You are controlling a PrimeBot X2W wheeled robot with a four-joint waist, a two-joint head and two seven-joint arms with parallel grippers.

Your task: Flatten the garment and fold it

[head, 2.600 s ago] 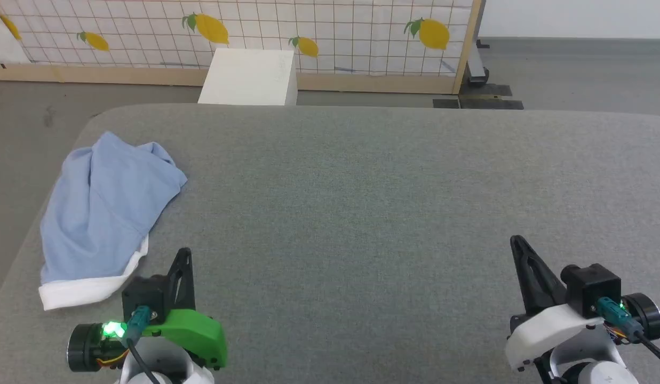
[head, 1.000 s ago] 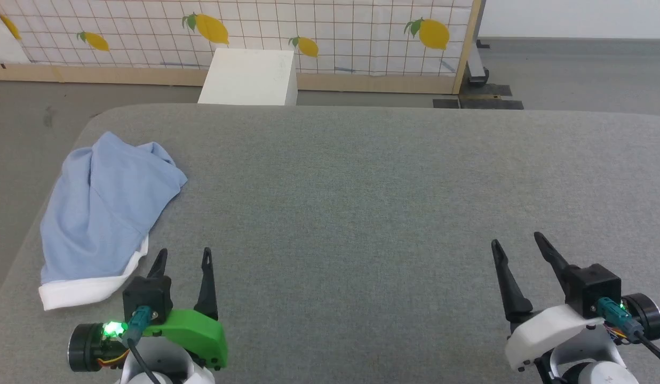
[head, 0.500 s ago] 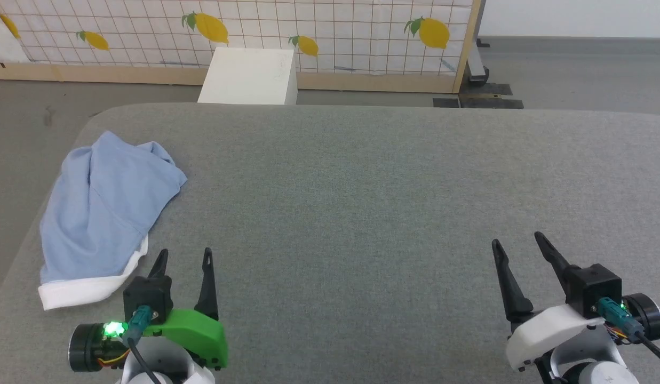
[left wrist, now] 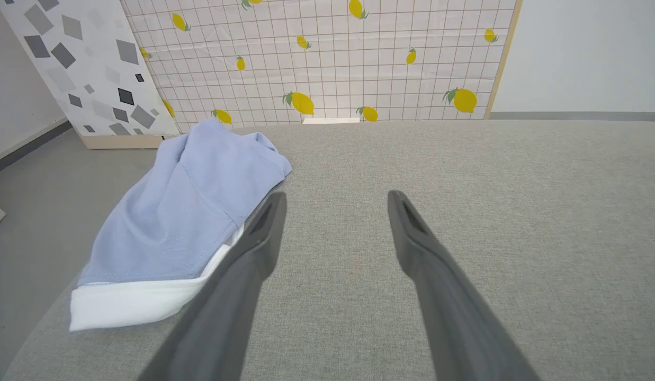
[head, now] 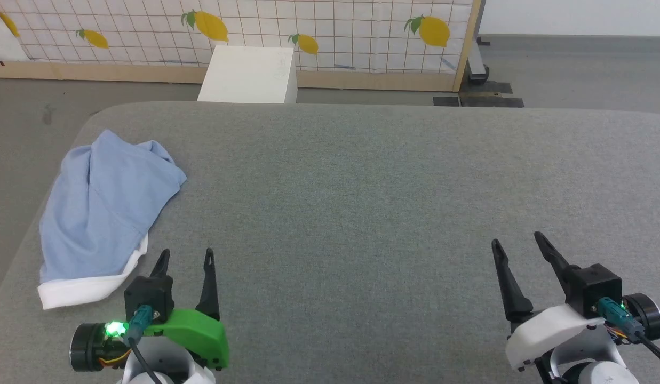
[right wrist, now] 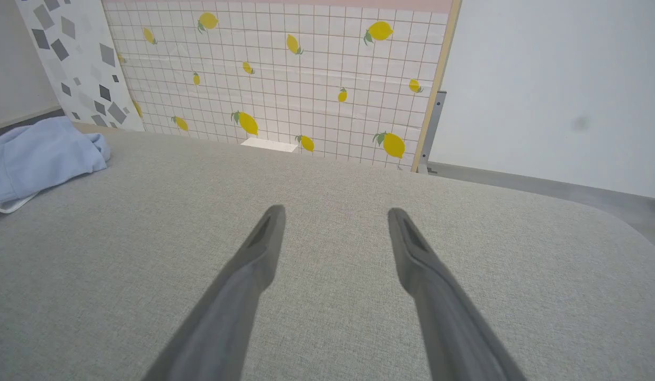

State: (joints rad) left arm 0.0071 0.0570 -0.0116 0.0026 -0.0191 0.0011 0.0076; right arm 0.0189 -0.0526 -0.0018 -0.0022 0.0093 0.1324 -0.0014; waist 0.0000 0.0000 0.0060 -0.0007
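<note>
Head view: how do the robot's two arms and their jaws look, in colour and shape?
The left gripper has two long, pointed black jaws on a black block, a bright green shell, a teal plug with a black cable and a lit green lamp. The right gripper has the same jaws, block and teal plug, but a white shell.

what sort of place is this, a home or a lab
Probably a robot test room rather than a home: a wide grey fabric-topped table, a lemon-print gridded partition screen behind it, bare grey floor.
</note>
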